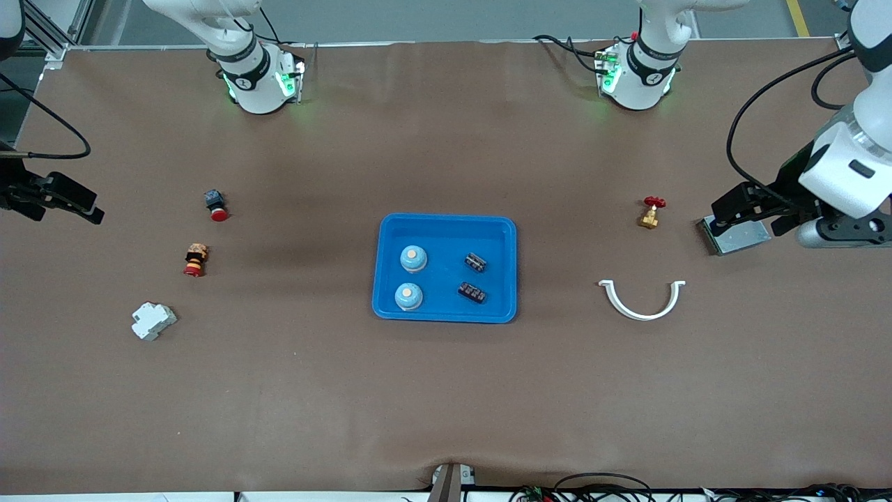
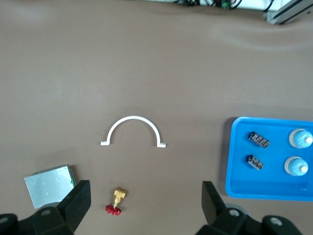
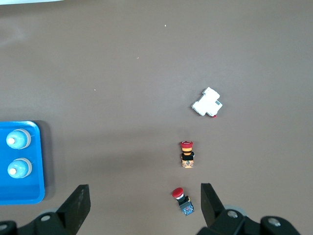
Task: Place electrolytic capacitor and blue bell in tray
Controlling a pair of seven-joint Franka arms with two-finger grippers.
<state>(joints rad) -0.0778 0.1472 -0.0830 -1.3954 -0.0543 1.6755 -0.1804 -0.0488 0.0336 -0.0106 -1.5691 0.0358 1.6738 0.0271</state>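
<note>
The bright blue tray lies mid-table. In it are two blue bells and two dark electrolytic capacitors. The left wrist view shows the tray, the bells and the capacitors. The right wrist view shows the tray's end with both bells. My left gripper is open and empty, over the table by the metal box. My right gripper is open and empty, over the right arm's end.
Toward the left arm's end lie a brass valve with a red handle, a white half-ring and a grey metal box. Toward the right arm's end lie a red push button, a red-and-yellow button and a white breaker.
</note>
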